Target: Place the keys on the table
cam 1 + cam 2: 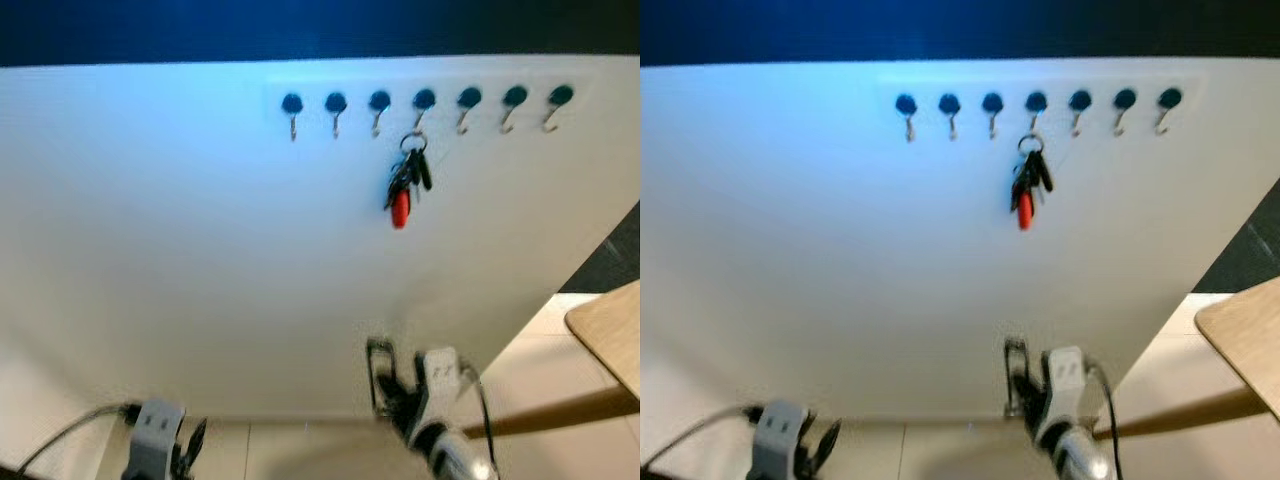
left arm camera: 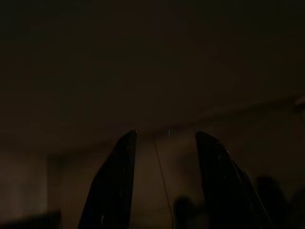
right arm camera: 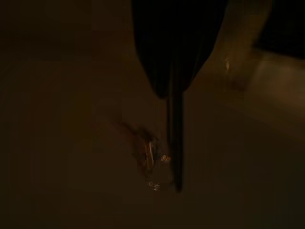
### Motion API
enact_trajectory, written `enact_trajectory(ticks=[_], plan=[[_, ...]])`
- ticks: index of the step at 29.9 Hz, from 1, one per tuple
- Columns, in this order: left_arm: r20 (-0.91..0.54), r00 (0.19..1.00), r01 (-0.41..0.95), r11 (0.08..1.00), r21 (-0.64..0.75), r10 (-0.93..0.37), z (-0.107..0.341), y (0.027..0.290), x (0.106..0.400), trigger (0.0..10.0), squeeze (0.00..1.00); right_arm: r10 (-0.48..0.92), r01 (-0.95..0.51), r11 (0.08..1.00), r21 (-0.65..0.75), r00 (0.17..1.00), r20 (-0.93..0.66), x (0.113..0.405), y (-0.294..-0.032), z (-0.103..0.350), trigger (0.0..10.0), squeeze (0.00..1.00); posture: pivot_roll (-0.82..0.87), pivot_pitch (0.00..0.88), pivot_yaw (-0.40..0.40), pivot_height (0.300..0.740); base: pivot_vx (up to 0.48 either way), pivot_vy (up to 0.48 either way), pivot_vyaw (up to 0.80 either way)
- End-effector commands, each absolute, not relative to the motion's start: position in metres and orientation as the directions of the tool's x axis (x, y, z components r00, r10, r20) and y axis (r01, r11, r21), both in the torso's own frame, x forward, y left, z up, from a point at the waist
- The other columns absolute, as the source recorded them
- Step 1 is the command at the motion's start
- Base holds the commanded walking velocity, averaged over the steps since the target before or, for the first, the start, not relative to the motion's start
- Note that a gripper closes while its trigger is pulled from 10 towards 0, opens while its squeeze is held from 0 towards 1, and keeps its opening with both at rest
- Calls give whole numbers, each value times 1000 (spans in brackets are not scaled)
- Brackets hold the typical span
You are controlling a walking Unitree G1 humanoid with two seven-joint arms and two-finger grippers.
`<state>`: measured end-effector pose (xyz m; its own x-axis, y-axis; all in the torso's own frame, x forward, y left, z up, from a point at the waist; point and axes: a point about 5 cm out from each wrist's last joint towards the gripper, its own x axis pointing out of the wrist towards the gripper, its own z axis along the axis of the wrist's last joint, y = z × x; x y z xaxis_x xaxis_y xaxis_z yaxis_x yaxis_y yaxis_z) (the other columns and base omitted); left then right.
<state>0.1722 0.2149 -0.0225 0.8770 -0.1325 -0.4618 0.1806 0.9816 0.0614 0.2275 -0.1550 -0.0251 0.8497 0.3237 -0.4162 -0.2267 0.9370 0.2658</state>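
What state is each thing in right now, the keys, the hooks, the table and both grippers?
keys: hanging from the fourth hook from the left, not yet taken.
other hooks: six, bare.
table: off to the right, only a bare corner visible.
right gripper: raised below the keys, apart from them.
left gripper: low, fingers apart, holding nothing.

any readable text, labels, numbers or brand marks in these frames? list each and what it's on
None readable.
Bunch of dark keys with a red fob, hanging on the fourth of seven dark round wall hooks: no legible marking, too blurred.
White wall panel: blank.
Light wooden table: no print visible.
Right tool housing: too blurred to tell.
Wrist views: too dark to read anything.
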Motion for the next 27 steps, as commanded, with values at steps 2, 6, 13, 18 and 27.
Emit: enact_trajectory(ticks=[2, 6, 13, 18, 27], plan=[[-524, 845, 131, 991, 10, -106, -37, 211, 165, 10000, 0, 245, -84, 948, 307, 810, -533, 212, -167, -46, 10000, 0, 29, 113, 12, 740, 0, 0, 0], [-610, 793, -51, 997, -50, 10, -56, 213, 167, 10000, 0, 162, 61, 947, 317, 758, -632, 197, -180, -64, 10000, 0, 28, 115, 12, 740, 0, 0, 0], [-651, 758, -77, 996, -36, 35, -65, 208, 175, 10000, 0, 113, 31, 980, 195, 723, -682, 186, -187, -72, 10000, 0, 21, 113, 16, 740, 0, 0, 0], [-674, 738, -83, 996, -32, 40, -70, 206, 174, 10000, 0, 20, 81, 990, 115, 723, -690, 186, -197, -73, 10000, 0, -4, 106, 10, 740, 0, 0, 0], [-666, 746, -64, 998, -31, 27, -71, 203, 179, 10000, 0, 10, 64, 995, 80, 717, -697, 193, -200, -71, 10000, 0, 1, 103, 8, 740, 0, 0, -324]])
